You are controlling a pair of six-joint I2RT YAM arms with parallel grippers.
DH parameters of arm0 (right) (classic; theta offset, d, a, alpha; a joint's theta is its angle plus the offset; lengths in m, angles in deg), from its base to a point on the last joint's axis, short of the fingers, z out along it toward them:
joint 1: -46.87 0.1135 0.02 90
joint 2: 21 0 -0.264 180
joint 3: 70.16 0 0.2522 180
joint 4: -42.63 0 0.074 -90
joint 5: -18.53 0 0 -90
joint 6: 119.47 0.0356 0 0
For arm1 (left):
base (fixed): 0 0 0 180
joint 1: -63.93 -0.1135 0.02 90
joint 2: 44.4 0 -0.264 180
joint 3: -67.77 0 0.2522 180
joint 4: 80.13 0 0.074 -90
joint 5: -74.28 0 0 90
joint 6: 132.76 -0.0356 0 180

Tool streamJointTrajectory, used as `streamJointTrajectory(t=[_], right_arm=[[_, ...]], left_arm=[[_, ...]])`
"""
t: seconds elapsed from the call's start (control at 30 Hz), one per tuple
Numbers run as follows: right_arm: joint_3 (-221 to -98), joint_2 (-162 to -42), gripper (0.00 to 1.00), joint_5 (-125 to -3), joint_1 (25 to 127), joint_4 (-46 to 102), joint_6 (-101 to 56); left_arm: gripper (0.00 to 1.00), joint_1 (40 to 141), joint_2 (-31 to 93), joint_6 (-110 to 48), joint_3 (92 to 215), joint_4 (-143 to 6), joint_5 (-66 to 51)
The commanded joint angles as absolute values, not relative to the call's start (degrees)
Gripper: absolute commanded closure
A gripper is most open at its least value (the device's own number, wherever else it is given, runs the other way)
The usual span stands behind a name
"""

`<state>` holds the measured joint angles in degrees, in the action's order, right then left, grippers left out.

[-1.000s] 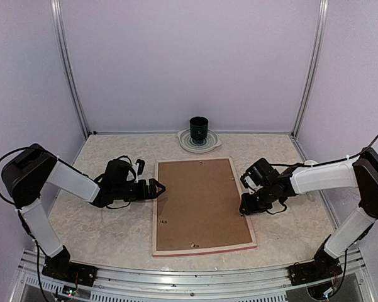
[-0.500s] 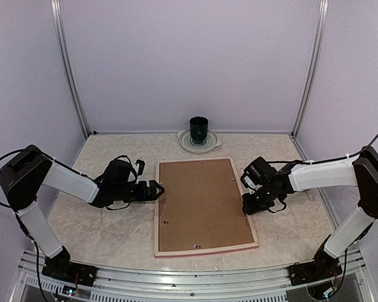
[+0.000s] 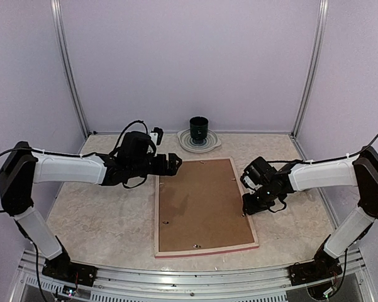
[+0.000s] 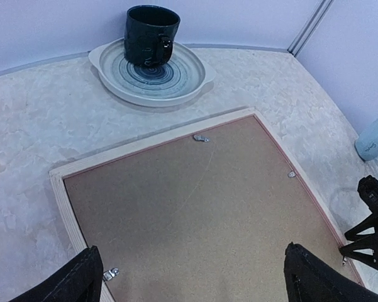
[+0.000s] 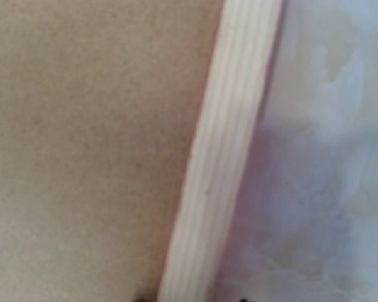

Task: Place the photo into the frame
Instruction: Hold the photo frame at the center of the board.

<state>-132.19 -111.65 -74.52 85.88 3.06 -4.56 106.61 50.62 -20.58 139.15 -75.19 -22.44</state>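
The frame (image 3: 156,220) lies face down at the centre of the marbled surface (image 3: 100,214). Its pale, grained wooden rim faces up, and a thin line of pink shows along the 6 o'clock edge. A plain brown backing board (image 3: 201,204), matte and fibrous, fills the frame, with small metal tabs (image 4: 201,138) spaced around its border.

My left end effector (image 3: 175,165) hangs with its fingers spread wide over the frame's 11 o'clock corner, touching nothing, probably lined up to work a tab there. My right end effector (image 3: 247,204) sits low against the 3 o'clock edge, likely to steady the frame or reach a tab. Its own camera shows only rim, board and stone, but it is partly open.

The photo is nowhere in view. It may lie under the board, but I cannot confirm that.

At 12 o'clock a dark glazed mug (image 3: 199,125) stands on a ringed plate (image 3: 183,143), well apart from the work.
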Motion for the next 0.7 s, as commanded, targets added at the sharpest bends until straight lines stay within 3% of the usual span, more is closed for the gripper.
streamJointTrajectory(t=[0.0,0.3,0.67], right_arm=[[-132.0,-112.3,0.66,-74.8,86.2,-0.9,-5.3],[-132.8,-113.0,0.65,-73.9,86.1,0.2,-5.3],[-132.6,-112.7,0.65,-73.7,86.2,1.0,-5.2]], left_arm=[[0.01,108.0,58.1,-24.1,146.2,-70.2,-21.7],[0.01,107.1,72.2,-19.6,159.2,-69.9,-10.4],[0.01,102.4,81.6,-6.4,169.2,-69.2,-8.0]])
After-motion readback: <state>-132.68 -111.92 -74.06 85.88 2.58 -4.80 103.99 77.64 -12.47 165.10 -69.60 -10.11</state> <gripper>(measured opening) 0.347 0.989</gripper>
